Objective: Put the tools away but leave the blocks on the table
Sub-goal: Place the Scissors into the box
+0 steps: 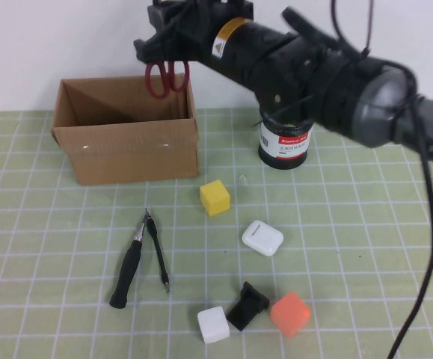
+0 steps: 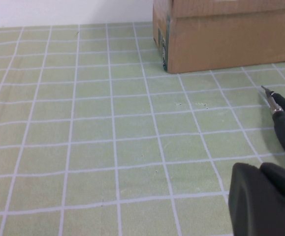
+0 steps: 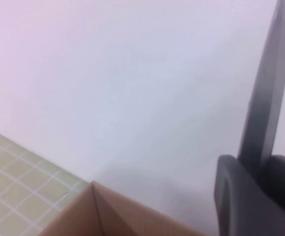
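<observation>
Landmark: the open cardboard box (image 1: pixel 130 134) on the table (image 1: pixel 366 224), at the far left part of the green grid mat.
Right gripper (image 1: pixel 173 46): it is above the box opening, near the box's right wall, and its fingers are clamped on the scissors.
Scissors (image 1: pixel 167 78): the red handle loops hang down from the right gripper, just over the box's rear right corner (in the right wrist view only the grey blade (image 3: pixel 265 93) shows between the dark pads).
Left gripper (image 2: pixel 265 199): low over the mat, nearer the robot than the box and to its left; its fingers are closed on nothing.
Screwdriver (image 1: pixel 130 263): lies flat on the mat in front of the box, metal tip toward the box, well apart from the right gripper and near the left one.
Thin black rod (image 1: pixel 158 254): just beside the screwdriver, their tips almost meet.
Yellow block (image 1: pixel 215 197): in front of the box's right corner.
White block (image 1: pixel 215 324): far in front of the box, near the table's front edge.
Orange block (image 1: pixel 290 313): to the right of the white one.
</observation>
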Tool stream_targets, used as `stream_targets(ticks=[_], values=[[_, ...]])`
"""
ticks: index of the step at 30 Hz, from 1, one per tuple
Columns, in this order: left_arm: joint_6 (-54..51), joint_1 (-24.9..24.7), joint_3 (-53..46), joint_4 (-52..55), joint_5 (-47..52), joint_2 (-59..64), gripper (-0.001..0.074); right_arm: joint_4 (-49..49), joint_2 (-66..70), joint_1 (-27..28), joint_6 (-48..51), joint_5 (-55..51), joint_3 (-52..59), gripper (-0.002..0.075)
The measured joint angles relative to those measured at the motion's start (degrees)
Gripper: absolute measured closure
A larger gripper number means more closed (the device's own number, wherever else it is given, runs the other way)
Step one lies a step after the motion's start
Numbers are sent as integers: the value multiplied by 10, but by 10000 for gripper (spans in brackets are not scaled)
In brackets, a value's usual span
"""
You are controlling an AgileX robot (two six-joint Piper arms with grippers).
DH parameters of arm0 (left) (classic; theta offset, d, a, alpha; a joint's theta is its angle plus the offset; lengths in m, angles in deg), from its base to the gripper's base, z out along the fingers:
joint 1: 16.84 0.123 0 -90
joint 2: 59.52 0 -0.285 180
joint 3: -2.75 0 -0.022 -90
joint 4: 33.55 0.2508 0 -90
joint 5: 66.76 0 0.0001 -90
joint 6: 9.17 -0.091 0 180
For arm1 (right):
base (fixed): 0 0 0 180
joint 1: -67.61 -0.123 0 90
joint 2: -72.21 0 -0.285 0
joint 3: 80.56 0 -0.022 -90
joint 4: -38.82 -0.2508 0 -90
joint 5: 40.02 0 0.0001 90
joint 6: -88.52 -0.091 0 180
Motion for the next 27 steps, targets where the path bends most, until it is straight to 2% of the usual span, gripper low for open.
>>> stream_targets(ticks=[8,14,19,25,27], values=[[0,0,0,0,0,0,738,-5,36,-7,149,-7,-35,727],[0,0,0,0,0,0,738,-5,49,-7,207,-32,-51,694],[0,0,0,0,0,0,738,-6,51,-7,207,-37,-51,620],[0,0,0,0,0,0,738,-11,51,-7,209,-37,-51,477],[0,0,0,0,0,0,738,-12,51,-7,209,-37,-51,461]])
